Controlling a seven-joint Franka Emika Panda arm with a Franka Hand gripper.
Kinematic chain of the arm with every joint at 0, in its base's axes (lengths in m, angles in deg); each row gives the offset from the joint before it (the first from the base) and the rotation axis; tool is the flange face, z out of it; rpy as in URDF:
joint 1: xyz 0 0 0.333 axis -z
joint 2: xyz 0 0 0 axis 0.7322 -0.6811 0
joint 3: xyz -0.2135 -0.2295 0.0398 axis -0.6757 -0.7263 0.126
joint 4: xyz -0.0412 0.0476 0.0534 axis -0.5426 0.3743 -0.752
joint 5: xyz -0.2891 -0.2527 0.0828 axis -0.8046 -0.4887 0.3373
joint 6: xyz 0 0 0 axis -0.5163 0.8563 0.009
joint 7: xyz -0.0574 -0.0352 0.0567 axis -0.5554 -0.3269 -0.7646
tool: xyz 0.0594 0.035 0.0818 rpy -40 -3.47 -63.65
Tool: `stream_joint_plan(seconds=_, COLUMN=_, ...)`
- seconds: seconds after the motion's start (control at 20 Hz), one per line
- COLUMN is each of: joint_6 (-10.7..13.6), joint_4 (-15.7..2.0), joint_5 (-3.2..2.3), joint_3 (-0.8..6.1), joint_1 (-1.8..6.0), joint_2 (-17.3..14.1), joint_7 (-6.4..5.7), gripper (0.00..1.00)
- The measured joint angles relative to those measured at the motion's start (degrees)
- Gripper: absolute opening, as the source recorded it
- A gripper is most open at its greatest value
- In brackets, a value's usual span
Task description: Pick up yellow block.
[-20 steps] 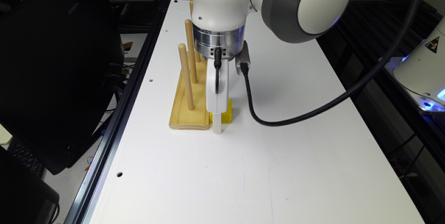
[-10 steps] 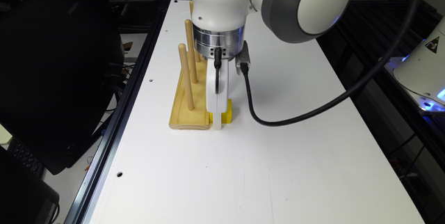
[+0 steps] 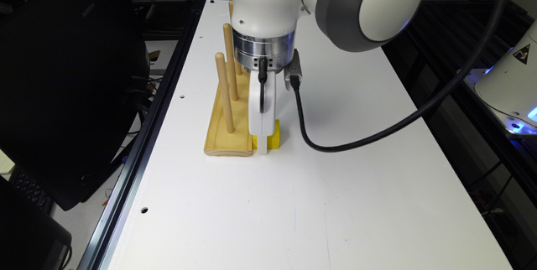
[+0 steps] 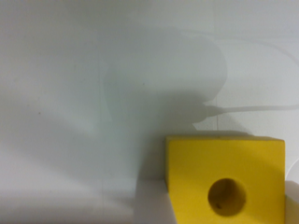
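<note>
The yellow block (image 3: 274,138) rests on the white table right beside the pale wooden base (image 3: 228,138), on the side toward the exterior view's right. My gripper (image 3: 262,142) reaches straight down over the block, its near finger touching the table in front of it. In the wrist view the yellow block (image 4: 224,179) shows its round hole. My gripper (image 4: 220,205) brackets it, with blurred fingers (image 4: 150,207) pressed against two opposite sides. The gripper is shut on the block, which still sits on the table.
The base's upright wooden pegs (image 3: 224,92) rise close beside my wrist. A black cable (image 3: 335,146) loops from the wrist over the table (image 3: 293,211). A dark monitor (image 3: 71,85) stands past the table's edge on the exterior view's left.
The near finger has drawn in toward the yellow block and now sits against it. The arm and the block have otherwise stayed in place.
</note>
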Motion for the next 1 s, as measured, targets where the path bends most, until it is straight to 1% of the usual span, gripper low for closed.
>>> stream_joint_plan(seconds=0.55, joint_6=0.0, joint_4=0.0, joint_5=0.0, joint_3=0.0, joint_1=0.0, joint_2=0.0, joint_7=0.0, gripper=1.0)
stream_joint_plan(seconds=0.6, joint_6=0.0, joint_4=0.0, joint_5=0.0, joint_3=0.0, joint_1=0.0, joint_2=0.0, joint_7=0.0, gripper=0.0)
stream_joint_plan(seconds=1.0, joint_6=0.0, joint_4=0.0, joint_5=0.0, joint_3=0.01, joint_1=0.02, joint_2=0.0, joint_7=0.0, gripper=0.0)
